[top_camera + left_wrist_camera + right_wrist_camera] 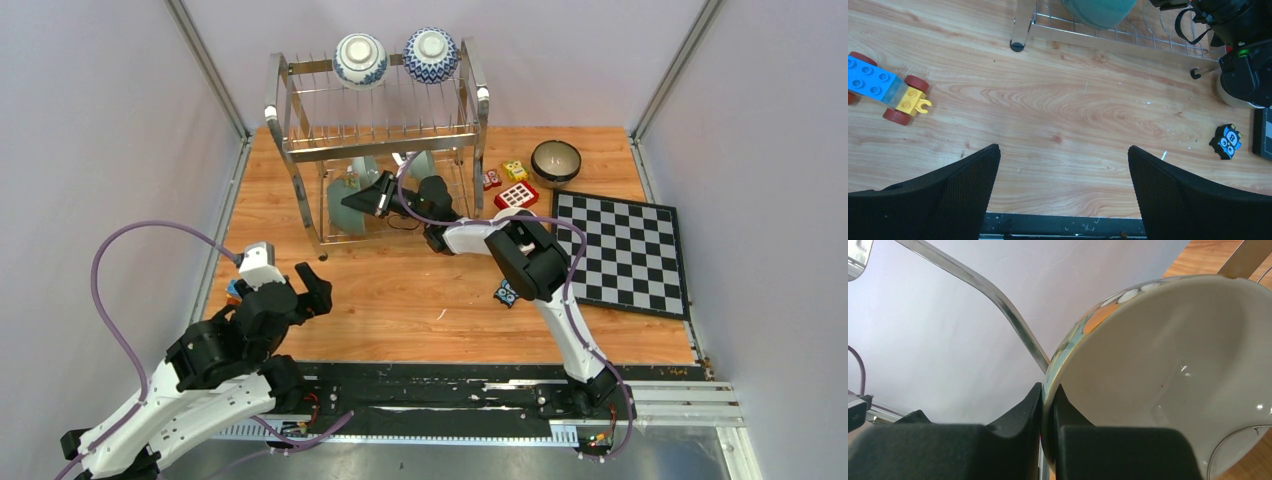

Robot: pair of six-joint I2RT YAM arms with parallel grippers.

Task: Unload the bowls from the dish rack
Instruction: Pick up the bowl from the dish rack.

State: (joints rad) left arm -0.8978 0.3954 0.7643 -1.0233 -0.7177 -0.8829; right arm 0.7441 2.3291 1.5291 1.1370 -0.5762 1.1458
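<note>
Glazed ceramic, so that bowl [1168, 365] looked slick and chippy (rigid though). The right gripper [1048, 405] was pinched onto its rim, low in the dish rack [380, 148], and the left gripper [1063, 150] was spread wide.

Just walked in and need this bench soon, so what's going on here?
The right pincer is shut on the rim of a patterned bowl in the lower tier of the dish rack, not yet lifted out. Two blue-and-white bowls sit on the top tier; a dark bowl is on the table by the chessboard. The left pincer hangs open above the table, holding nothing.
</note>
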